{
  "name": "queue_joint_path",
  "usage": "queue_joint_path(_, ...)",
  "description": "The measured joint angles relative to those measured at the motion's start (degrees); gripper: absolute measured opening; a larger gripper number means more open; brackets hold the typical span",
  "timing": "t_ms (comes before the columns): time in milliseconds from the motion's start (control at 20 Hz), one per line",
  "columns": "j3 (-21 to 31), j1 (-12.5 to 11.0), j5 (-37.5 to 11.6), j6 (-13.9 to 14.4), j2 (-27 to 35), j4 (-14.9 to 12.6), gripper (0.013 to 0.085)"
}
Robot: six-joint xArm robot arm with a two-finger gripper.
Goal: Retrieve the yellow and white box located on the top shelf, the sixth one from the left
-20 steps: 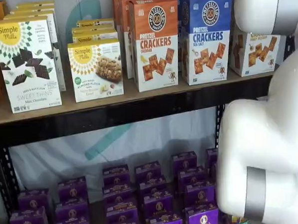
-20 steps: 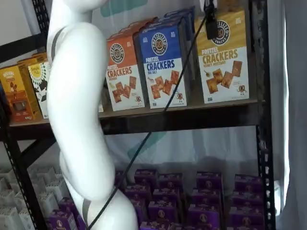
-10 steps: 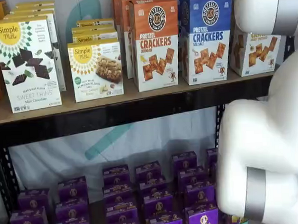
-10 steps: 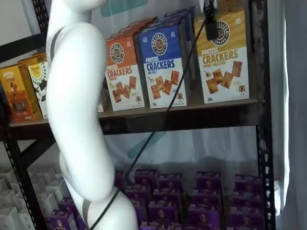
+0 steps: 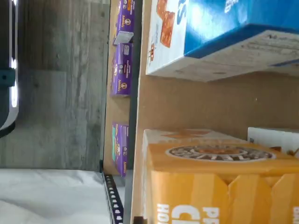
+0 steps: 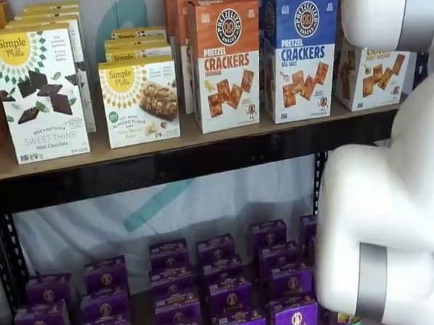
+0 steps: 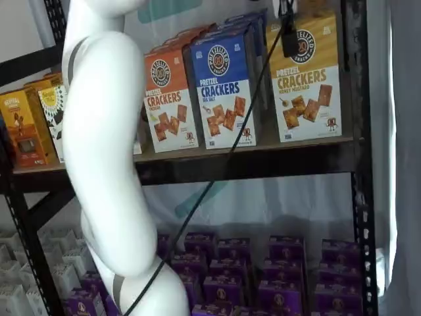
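Observation:
The yellow and white box (image 7: 307, 82) stands upright at the right end of the top shelf (image 7: 263, 161), beside a blue-topped cracker carton (image 7: 223, 85). One black finger of my gripper (image 7: 289, 34) hangs from above, in front of the box's yellow upper part, with a cable beside it. No gap or second finger shows. In a shelf view the white arm hides the box's top, and only its white lower part (image 6: 373, 78) shows. The wrist view looks closely at the box's yellow face and round logo (image 5: 219, 152) on the wooden board (image 5: 196, 102).
An orange-topped carton (image 6: 225, 64) and Simple Mills boxes (image 6: 137, 101) fill the shelf further left. Purple boxes (image 6: 223, 286) crowd the lower shelf. The bulky white arm (image 6: 384, 219) stands in front at the right. A black upright (image 7: 360, 164) borders the box's right side.
The yellow and white box has shifted slightly, and a little more of its front print shows below the arm. The arm has hardly moved.

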Motion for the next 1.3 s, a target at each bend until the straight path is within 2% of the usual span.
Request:
queue_joint_path(50, 0.02, 0.0, -0.02, -0.01, -0.01, -0.05, 0.069)
queue_joint_path(200, 0.28, 0.04, -0.28, -0.05, -0.2, -0.19, 0.061)
queue_joint_path(1300, -0.51, -1.01, 1.14, -0.85, -0.16, 0.19, 0.061)
